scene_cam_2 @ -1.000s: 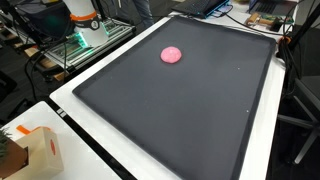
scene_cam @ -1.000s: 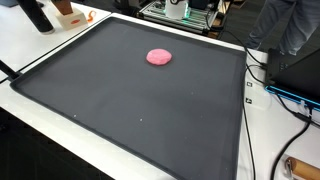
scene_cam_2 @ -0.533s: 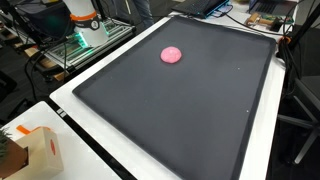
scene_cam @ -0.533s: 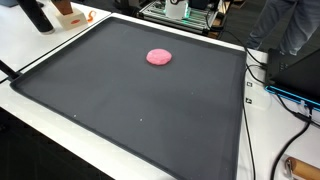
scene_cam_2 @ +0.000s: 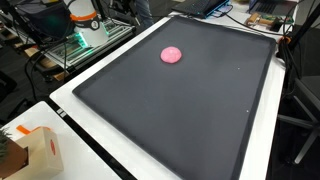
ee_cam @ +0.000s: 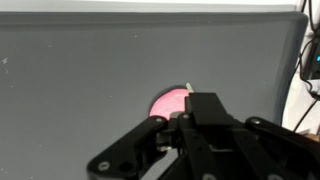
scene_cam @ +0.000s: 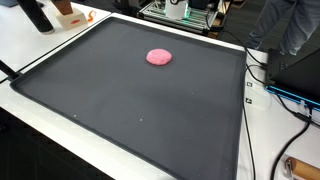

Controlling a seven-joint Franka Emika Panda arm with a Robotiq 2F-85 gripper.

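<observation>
Right now my pincer [ee_cam: 192,128] fills the wrist view's lower middle, partly hiding a pink disc [ee_cam: 168,102] on the mat [ee_cam: 70,80]; I can't tell whether it's spread.

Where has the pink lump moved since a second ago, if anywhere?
No: the pink lump sits unchanged in the far half of the mat in both exterior views.

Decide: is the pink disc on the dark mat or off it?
On: in both exterior views the pink disc lies within the dark mat.

Matt dark-grey mat [scene_cam: 140,115]; smooth, putty-like pink lump [scene_cam: 159,57].
</observation>
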